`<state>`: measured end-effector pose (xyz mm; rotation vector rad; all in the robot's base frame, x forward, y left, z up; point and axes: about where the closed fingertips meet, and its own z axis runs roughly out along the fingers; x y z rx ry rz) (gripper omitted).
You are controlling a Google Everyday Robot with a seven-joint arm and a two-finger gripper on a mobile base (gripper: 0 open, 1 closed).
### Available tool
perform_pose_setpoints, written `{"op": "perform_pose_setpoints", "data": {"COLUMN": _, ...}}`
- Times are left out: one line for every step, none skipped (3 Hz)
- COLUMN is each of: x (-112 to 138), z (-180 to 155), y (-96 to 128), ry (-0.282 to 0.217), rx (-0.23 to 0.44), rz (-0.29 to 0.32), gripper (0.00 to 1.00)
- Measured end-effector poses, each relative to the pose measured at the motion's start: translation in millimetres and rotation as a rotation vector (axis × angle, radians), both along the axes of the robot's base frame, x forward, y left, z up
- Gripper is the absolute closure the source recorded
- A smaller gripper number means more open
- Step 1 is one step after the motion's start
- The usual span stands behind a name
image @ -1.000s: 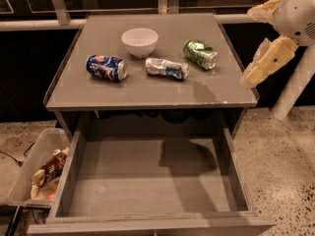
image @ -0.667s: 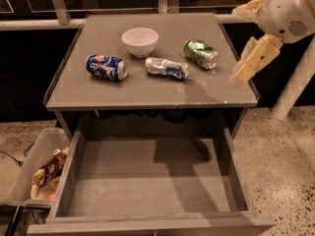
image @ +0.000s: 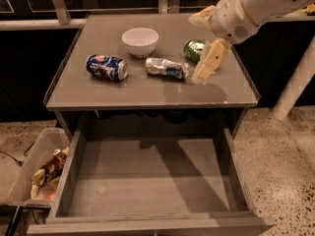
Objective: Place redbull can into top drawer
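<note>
The redbull can (image: 166, 68), silver with blue patches and dented, lies on its side in the middle of the grey table top (image: 147, 91). The top drawer (image: 147, 177) is pulled out below the table's front edge and nothing lies in it. My gripper (image: 203, 42) hangs over the right part of the table, just right of the redbull can and above it, not touching it. Its two cream fingers (image: 208, 63) stand apart, open and empty. It covers part of the green can (image: 192, 48).
A white bowl (image: 140, 40) stands behind the redbull can. A dark blue can (image: 107, 67) lies to its left. A clear plastic bin (image: 30, 167) with snack bags sits on the floor left of the drawer. A white post (image: 295, 82) stands at the right.
My arm has swung left from beyond the table's right edge to over the table top, now in front of the green can. The cans, bowl and drawer have not moved.
</note>
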<state>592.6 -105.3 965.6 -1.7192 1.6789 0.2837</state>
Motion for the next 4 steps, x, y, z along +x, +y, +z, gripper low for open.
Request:
{"op": "perform_pose_setpoints", "data": {"x": 24, "z": -16, "y": 27, "ry": 0.007, "rx": 0.003, "rz": 0.050, "gripper": 0.00}}
{"op": "perform_pose_setpoints", "data": {"x": 39, "z": -40, "y": 49, "ry": 0.013, "rx": -0.027, "rz": 0.072, "gripper": 0.00}}
{"op": "perform_pose_setpoints", "data": {"x": 54, "z": -71, "y": 61, "ry": 0.036, "rx": -0.070, "rz": 0.067, "gripper": 0.00}}
{"op": "perform_pose_setpoints", "data": {"x": 71, "z": -95, "y": 63, "ry": 0.073, "rx": -0.096, "rz": 0.013, "gripper": 0.00}}
